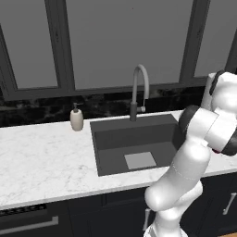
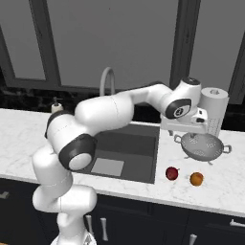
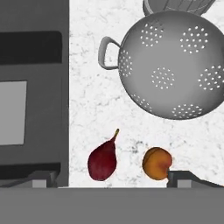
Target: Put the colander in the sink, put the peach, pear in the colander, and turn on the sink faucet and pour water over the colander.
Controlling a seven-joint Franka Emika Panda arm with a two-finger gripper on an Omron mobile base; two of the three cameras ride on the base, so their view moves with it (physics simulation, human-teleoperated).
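Observation:
The colander (image 2: 203,146) (image 3: 170,65) stands upright and empty on the marble counter, right of the sink (image 2: 139,148) (image 1: 120,134) (image 3: 30,105). In front of it lie the dark red pear (image 2: 172,173) (image 3: 103,159) and, to its right, the orange peach (image 2: 196,179) (image 3: 156,163). My gripper (image 2: 187,131) (image 3: 113,179) hangs open above the counter beside the colander's left handle, with nothing between its fingers. The sink is empty. Behind it rises the faucet (image 1: 139,90) (image 2: 107,79), with no water running.
A paper-towel roll (image 2: 213,107) (image 3: 175,5) stands just behind the colander. A beige soap bottle (image 1: 77,119) sits left of the sink at the back. Dark windows run behind the counter. My arm reaches across above the sink.

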